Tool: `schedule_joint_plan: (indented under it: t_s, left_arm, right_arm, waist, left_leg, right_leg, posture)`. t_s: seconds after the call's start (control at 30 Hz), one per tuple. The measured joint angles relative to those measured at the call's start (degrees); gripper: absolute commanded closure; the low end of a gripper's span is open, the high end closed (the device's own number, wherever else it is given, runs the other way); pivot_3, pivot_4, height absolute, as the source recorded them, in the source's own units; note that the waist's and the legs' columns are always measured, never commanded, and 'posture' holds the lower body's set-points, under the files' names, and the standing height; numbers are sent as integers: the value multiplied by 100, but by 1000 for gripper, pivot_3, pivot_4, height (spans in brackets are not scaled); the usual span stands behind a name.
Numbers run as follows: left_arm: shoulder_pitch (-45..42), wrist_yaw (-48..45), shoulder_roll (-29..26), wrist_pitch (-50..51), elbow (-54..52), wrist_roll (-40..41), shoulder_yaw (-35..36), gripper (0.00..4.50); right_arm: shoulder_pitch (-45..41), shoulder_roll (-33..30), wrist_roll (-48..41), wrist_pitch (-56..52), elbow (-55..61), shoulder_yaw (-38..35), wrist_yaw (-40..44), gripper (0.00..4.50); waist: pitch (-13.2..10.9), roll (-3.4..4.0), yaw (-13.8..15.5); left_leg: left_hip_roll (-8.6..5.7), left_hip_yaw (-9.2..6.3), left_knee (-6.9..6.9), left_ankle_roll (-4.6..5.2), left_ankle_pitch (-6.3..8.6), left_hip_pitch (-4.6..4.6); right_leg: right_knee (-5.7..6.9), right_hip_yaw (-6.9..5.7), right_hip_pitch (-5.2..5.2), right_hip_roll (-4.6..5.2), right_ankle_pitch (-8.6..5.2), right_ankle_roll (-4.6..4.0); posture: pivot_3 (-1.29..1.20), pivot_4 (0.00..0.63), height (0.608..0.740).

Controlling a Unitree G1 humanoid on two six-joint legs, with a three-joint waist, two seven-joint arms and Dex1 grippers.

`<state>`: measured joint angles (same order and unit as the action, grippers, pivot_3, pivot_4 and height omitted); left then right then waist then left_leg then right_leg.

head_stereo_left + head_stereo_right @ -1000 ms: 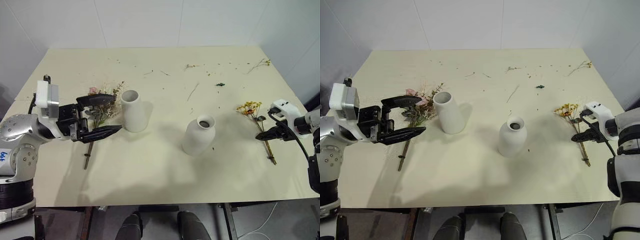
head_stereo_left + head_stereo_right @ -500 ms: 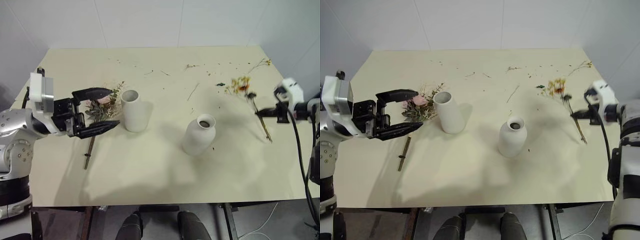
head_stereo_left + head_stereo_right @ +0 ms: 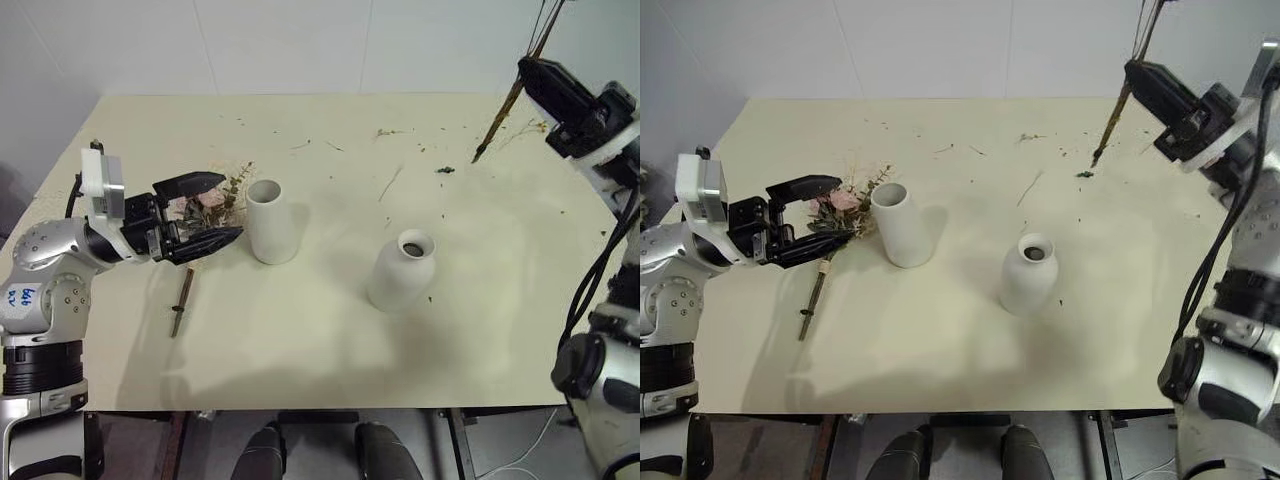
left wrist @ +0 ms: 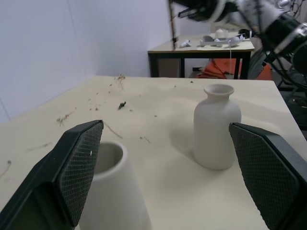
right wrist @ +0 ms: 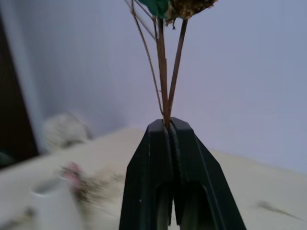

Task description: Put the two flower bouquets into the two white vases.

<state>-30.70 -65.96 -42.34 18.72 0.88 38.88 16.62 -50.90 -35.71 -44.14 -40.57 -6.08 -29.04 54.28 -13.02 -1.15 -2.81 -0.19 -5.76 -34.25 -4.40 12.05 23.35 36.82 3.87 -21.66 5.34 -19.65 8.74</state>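
Right gripper [image 3: 1140, 78]: jaws clamped on yellow bouquet [image 3: 1110, 125], raised; next, lower stems into necked vase [image 3: 1028, 272]. Left gripper [image 3: 203, 214]: jaws apart beside rose bouquet [image 3: 210, 205].

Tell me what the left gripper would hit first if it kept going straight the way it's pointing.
Most likely the cylinder vase: in the left wrist view it stands just ahead of the open left gripper, toward one finger. The round vase stands farther on.

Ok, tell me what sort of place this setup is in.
Probably a robotics lab or test room: a plain cream table against bare white walls, with a second bench behind carrying equipment and cables.
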Motion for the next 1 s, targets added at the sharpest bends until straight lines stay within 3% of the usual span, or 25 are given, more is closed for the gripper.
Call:
schedule_joint_plan:
  t_s: [0.13, 0.57, 1.0]
  left_arm:
    - [-8, -45, -5, -20, 21, -20, -13, 0]
    - [-51, -45, -30, 9, 18, -23, -16, 0]
    - [-228, -49, -61, 4, 192, -51, -30, 0]
  right_arm:
    - [680, 32, -448, -406, 849, 190, -157, 4491]
    - [1393, 453, -835, -173, 1466, 558, -438, 4491]
    - [1304, 226, -648, 267, 1277, 733, -564, 4491]
  waist:
    - [1, -1, 47]
    - [6, -9, 74]
    - [8, -13, 88]
  left_leg:
    - [-1, 0, -10, 5, -2, -6]
    - [0, -2, -5, 10, -7, -9]
    - [-1, -1, -5, 10, -7, -10]
  right_leg:
    - [7, 0, 3, -1, 1, -2]
    - [4, 2, 2, -3, 9, -6]
    - [5, 2, 1, -3, 9, -6]
  posture:
    - [0, 150, 740]
    - [0, 150, 740]
    - [0, 150, 740]
